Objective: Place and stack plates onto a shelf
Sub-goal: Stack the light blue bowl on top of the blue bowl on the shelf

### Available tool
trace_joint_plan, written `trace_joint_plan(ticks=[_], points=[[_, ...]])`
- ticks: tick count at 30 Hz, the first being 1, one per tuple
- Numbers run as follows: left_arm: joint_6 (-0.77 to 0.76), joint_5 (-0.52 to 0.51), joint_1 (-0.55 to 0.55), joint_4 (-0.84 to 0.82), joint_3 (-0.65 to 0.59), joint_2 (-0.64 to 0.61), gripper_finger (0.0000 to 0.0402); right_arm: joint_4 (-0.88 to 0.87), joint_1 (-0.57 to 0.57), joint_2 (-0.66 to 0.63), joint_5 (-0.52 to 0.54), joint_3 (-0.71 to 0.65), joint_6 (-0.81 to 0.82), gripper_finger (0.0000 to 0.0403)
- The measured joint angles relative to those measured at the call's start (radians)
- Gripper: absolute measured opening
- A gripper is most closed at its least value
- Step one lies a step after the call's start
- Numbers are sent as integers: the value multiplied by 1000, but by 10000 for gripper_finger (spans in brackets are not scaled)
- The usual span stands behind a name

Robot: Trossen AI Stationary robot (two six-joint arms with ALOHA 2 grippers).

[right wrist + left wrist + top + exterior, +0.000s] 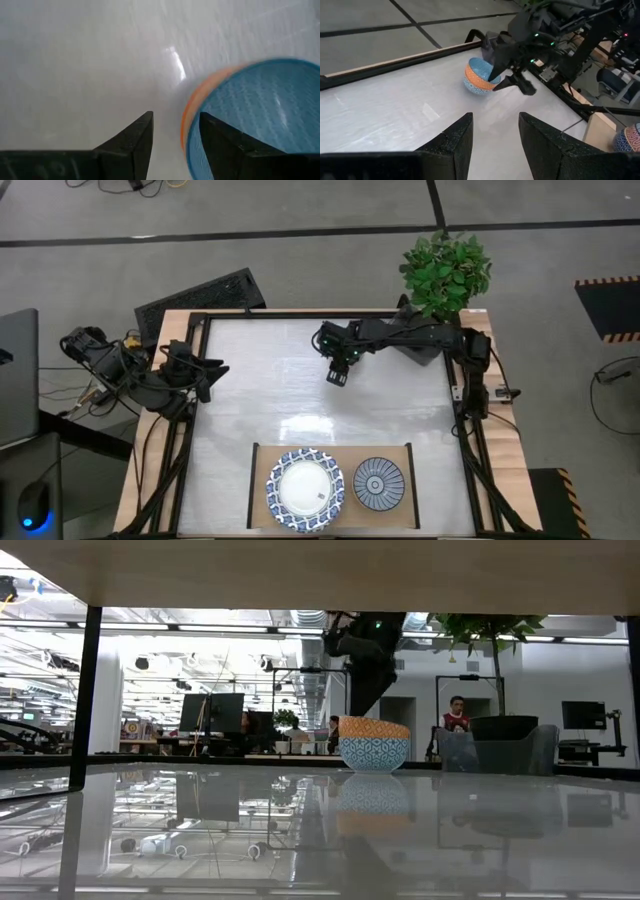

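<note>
Stacked plates (305, 490) lie on the shelf (262, 455) beside a blue bowl (379, 483), well clear of both jaws; that much looks done. Low view: an orange-rimmed bowl (374, 743) stands on the table (500, 840) below the right gripper (360, 645). Right wrist: jaws part-open, empty, its rim (187, 120) between them. The left gripper (495, 145) waits part-open, empty, open table ahead.

Bright overhead light, glare streaks on glossy tabletop (300, 390).
</note>
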Motion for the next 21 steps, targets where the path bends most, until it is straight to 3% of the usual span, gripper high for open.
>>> trace_joint_plan(ticks=[10, 21], points=[[-2, 1, 0, -4, 0, 0, 143, 39, -42, 6, 3, -46, 31, 162], [6, 0, 0, -5, 0, 0, 143, 39, -48, 6, 4, -44, 31, 34]])
